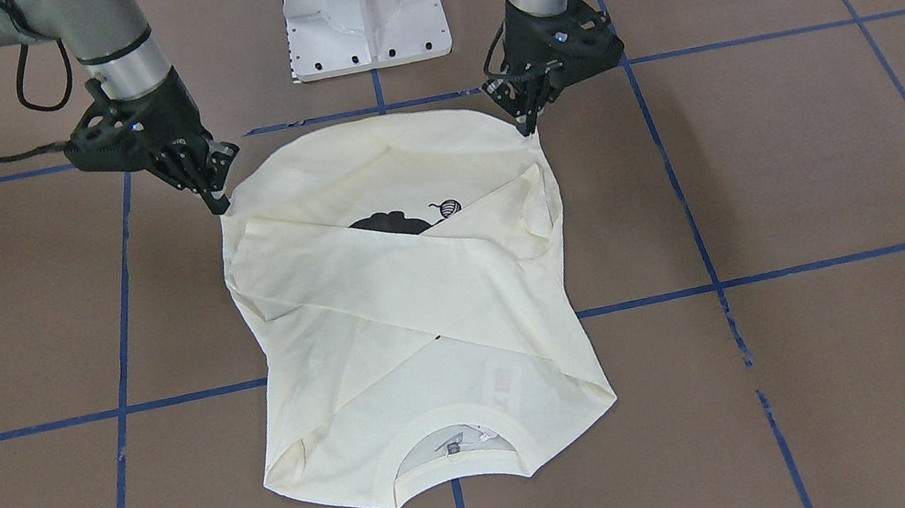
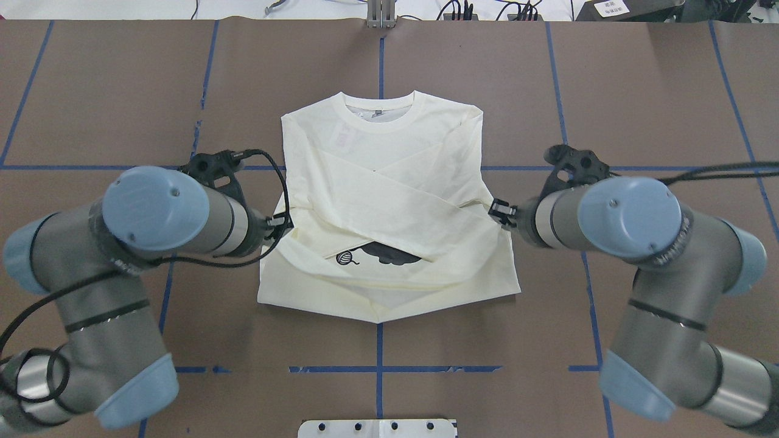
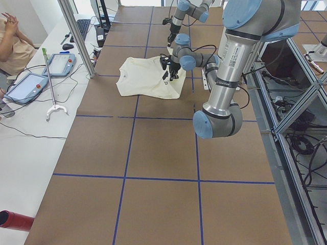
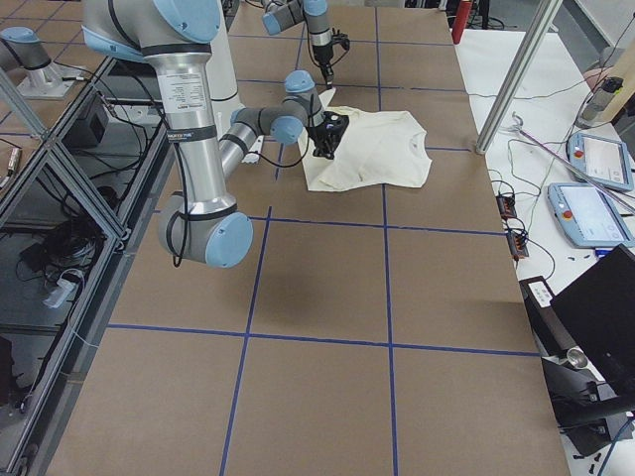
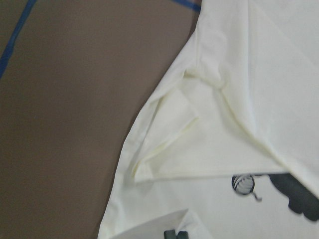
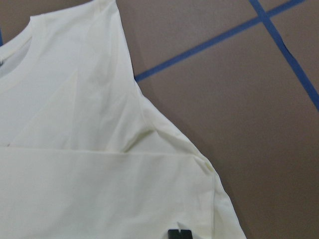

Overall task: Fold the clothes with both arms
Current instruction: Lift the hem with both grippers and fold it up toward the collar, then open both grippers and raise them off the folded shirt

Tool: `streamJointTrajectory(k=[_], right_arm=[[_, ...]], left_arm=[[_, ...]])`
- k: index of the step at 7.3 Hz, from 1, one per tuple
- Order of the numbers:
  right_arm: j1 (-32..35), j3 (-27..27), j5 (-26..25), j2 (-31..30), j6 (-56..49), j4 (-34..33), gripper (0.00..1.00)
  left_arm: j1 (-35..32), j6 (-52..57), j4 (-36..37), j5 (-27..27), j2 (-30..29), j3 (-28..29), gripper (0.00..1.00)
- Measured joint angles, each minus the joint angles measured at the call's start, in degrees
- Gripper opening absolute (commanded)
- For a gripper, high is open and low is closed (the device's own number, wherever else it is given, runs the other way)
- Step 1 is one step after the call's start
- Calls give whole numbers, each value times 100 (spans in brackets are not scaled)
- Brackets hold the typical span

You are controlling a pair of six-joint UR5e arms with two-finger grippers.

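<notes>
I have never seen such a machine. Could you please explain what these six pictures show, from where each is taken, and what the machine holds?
It is a two-armed robot at a brown table. One camera faces the robot, one looks over its shoulders, two stand at the table's ends, and one sits on each wrist. On the table lies a cream T-shirt with its sleeves crossed over a black cat print. The left tool and the right tool each pinch a corner of the hem, the edge nearest the white base. The collar lies flat at the far end.
</notes>
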Motion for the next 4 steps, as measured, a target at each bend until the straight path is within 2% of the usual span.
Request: streamJointTrajectory(k=[2,4], right_arm=[[767,-1676,180,1015,-736,36,0],[1165,-3153,201,1987,-1042,113,0]], left_arm=[[-642,201,-1036,7,-364,1343,0],[-1011,353,-1884,243,-825,2635,0]])
